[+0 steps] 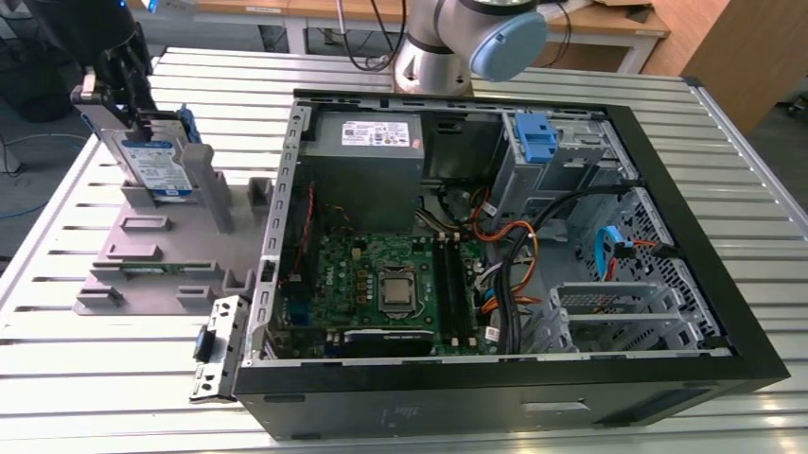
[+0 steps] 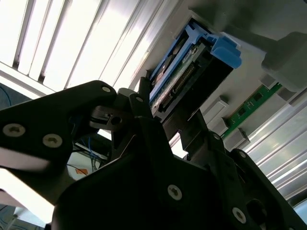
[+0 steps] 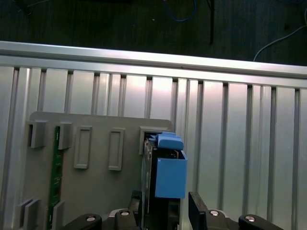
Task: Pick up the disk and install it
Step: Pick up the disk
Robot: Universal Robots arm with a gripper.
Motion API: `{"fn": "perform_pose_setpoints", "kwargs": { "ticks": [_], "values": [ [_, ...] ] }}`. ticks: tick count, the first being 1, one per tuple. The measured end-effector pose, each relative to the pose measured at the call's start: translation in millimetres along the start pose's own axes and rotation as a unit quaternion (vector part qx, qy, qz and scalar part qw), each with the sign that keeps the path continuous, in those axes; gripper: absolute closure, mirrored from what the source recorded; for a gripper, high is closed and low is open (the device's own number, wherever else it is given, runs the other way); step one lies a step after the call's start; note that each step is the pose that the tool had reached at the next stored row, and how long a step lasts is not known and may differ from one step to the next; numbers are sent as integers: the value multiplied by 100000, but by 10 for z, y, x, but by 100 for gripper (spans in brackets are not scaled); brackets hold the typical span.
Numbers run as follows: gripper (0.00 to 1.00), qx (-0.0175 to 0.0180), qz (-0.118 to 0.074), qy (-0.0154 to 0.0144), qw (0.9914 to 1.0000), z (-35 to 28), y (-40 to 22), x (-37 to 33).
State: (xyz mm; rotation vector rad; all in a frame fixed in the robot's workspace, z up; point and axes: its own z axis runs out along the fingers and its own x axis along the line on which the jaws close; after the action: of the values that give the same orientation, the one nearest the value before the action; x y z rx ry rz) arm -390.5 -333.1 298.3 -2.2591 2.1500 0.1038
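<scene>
Disk (image 1: 154, 165), flat rectangular silver metal hard drive with white-and-blue label and blue plastic side rails: parked on edge, not yet installed

At the exterior view's left it stands upright in a slot of the grey plastic holding fixture (image 1: 151, 255) on the slatted aluminium table (image 1: 76, 378). The black gripper (image 1: 112, 102) sits at its upper end; it is not yet clamped on the drive. Handling, as judged: rigid, fairly heavy for its size, smooth on the metal faces, sensitive to shock. Best held across the two broad faces, leaving the rails free. To the right, close beside the fixture, lies the open black computer case (image 1: 505, 378), with a tall blue plastic latch (image 1: 536, 137) at its far side
</scene>
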Motion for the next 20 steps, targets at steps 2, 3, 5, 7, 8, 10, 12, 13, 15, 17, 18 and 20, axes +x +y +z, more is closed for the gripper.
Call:
{"fn": "perform_pose_setpoints", "kwargs": {
  "ticks": [2, 3, 5, 7, 8, 10, 12, 13, 15, 17, 18, 20],
  "values": [
    [49, 2, 10, -3, 100000, -1, 1, 21],
    [49, 2, 10, -1, 100000, -3, 2, 42],
    [49, 2, 10, -1, 100000, -3, 2, 42],
    [49, 10, 11, -5, 100000, -2, -6, 43],
    [49, 4, 19, -1, 100000, -3, -9, 43],
    [49, 3, 26, -2, 100000, -3, -9, 43],
    [49, 1, 28, -2, 100000, -3, -11, 42],
    [49, 7, 29, -3, 100000, -2, -12, 38],
    [49, 3, 31, -4, 100000, -1, -11, 34],
    [49, 5, 28, -2, 100000, -1, -11, 33],
    [49, 5, 37, -3, 100000, -1, -11, 32],
    [49, 2, 32, -3, 100000, -1, -11, 31]
  ]
}}
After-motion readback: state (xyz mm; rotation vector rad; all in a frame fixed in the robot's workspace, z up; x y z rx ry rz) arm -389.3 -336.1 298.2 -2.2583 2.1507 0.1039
